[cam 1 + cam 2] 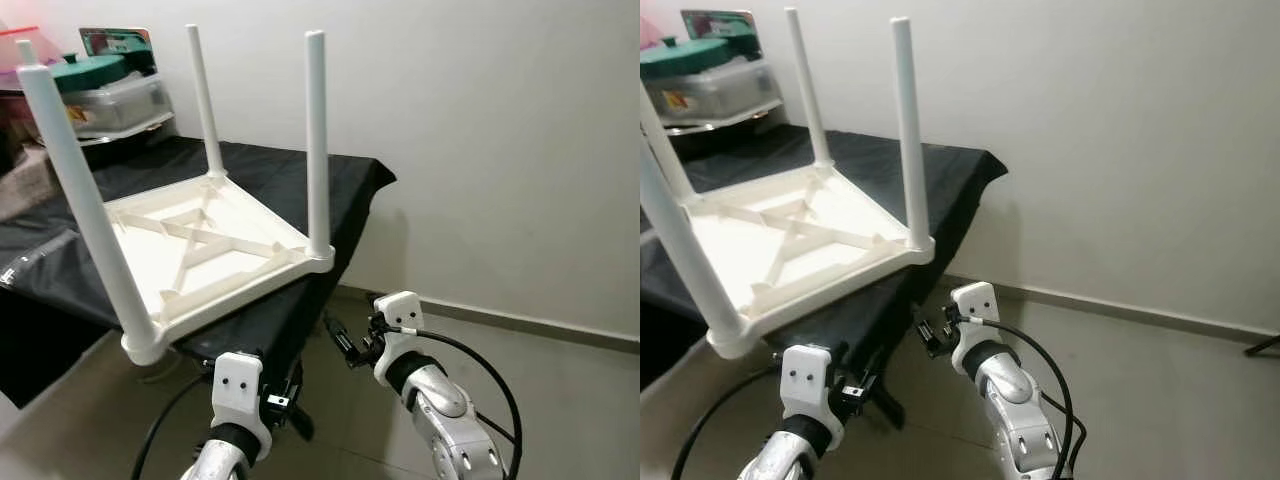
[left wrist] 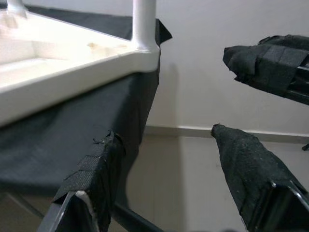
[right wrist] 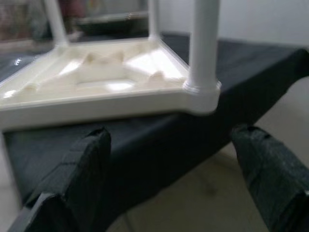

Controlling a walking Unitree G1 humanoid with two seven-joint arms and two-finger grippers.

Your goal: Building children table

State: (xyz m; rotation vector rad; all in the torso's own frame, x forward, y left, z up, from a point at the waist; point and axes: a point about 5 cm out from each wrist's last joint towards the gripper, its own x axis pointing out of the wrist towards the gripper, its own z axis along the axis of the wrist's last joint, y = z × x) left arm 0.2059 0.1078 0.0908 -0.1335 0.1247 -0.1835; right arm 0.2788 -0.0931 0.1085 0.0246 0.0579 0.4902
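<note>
A white plastic children's table [image 1: 262, 236] lies upside down on a black-draped table [image 1: 284, 172], its four legs pointing up. The near right leg [image 1: 317, 140] stands at the corner closest to my arms. My left gripper [image 1: 288, 404] hangs low in front of the draped edge, below the white frame, open and holding nothing. In the left wrist view its fingers [image 2: 91, 179] are spread wide beneath the frame's corner [image 2: 145, 50]. My right gripper [image 1: 349, 346] is a little higher, beside the drape's corner. It is open too, its fingers [image 3: 77, 174] facing the corner with the leg [image 3: 203, 43].
Clear storage boxes [image 1: 112, 98] with a green lid stand at the back left. A white wall rises on the right, with grey tiled floor [image 1: 560, 380] below it. Black cables loop from both wrists. The black cloth hangs down over the table's front edge [image 1: 855, 315].
</note>
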